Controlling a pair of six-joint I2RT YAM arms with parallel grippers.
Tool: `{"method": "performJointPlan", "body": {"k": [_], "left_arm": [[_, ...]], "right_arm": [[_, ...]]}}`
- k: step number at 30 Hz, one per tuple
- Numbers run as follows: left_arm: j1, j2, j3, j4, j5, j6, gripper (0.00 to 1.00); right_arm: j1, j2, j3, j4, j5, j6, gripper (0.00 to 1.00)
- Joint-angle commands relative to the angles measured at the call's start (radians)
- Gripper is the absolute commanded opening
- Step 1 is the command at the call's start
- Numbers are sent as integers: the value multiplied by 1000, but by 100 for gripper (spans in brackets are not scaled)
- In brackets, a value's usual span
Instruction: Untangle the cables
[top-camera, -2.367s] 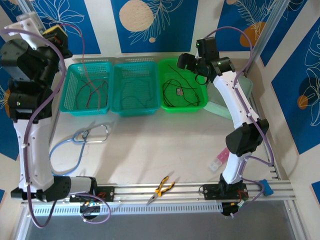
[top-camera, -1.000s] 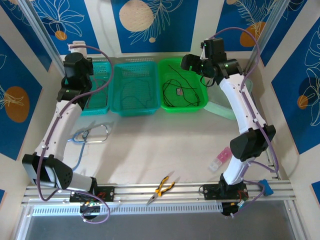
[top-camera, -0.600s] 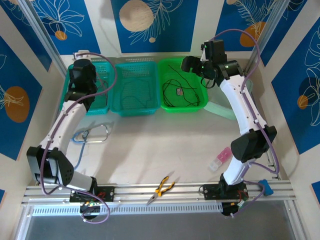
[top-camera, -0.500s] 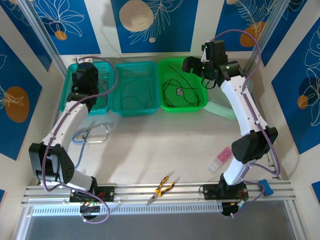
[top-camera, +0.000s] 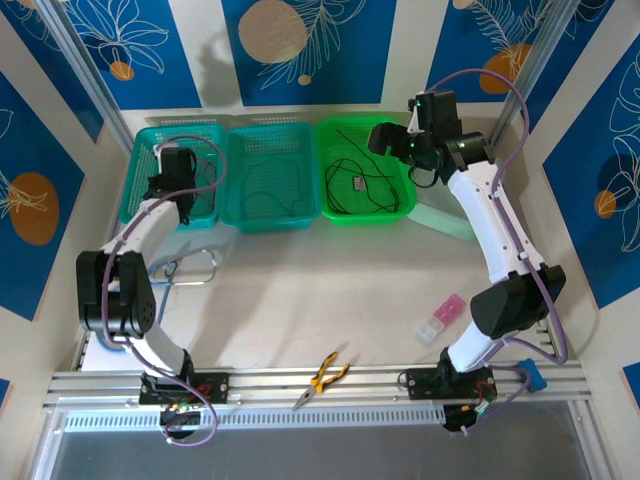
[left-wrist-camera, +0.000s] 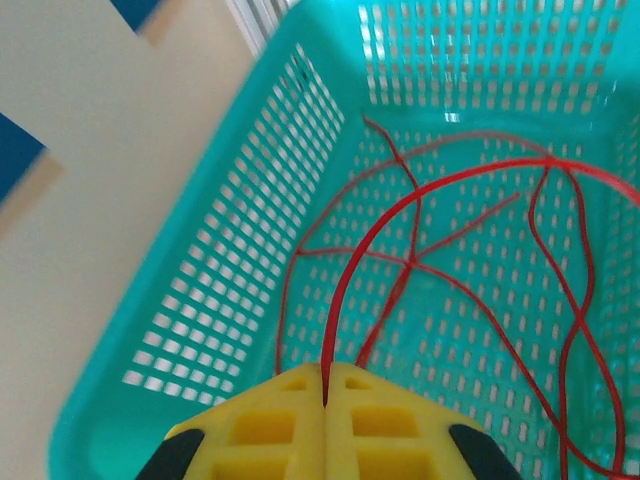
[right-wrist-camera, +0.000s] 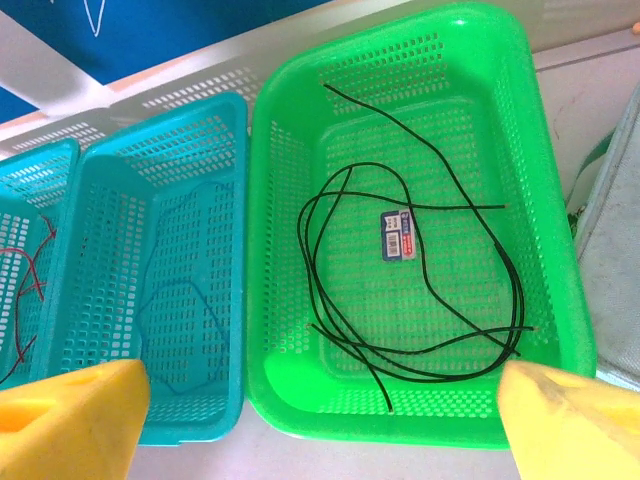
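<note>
Red cables (left-wrist-camera: 430, 250) sprawl in loose, crossing loops over the floor of the left teal basket (left-wrist-camera: 250, 200). One strand arcs up into my left end effector (left-wrist-camera: 325, 385), pinched between its closed fingers. A thin blue-grey cable (right-wrist-camera: 195, 288) lies slack in the middle teal basket (right-wrist-camera: 220, 130). Black cables (right-wrist-camera: 440, 208) curl in overlapping loops in the green basket (right-wrist-camera: 480, 80).

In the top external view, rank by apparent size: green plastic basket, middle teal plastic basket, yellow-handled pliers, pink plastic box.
Green plastic basket and middle teal plastic basket: look alike, tied largest.
Then yellow-handled pliers.
Smallest: pink plastic box.
</note>
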Motion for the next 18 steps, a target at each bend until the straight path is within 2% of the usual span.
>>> {"method": "performJointPlan", "body": {"k": [1,9,18], "left_arm": [[35,72,94,-129,100,-62,0],[79,232,288,-312,305,-127,0],[106,318,361,-346,430,-211,0]], "right_arm": [[-3,-49,-18,19,-24,9,90],[7,-77,-43,12,-23,4,90],[9,-98,-64,8,-12,-3,90]]}}
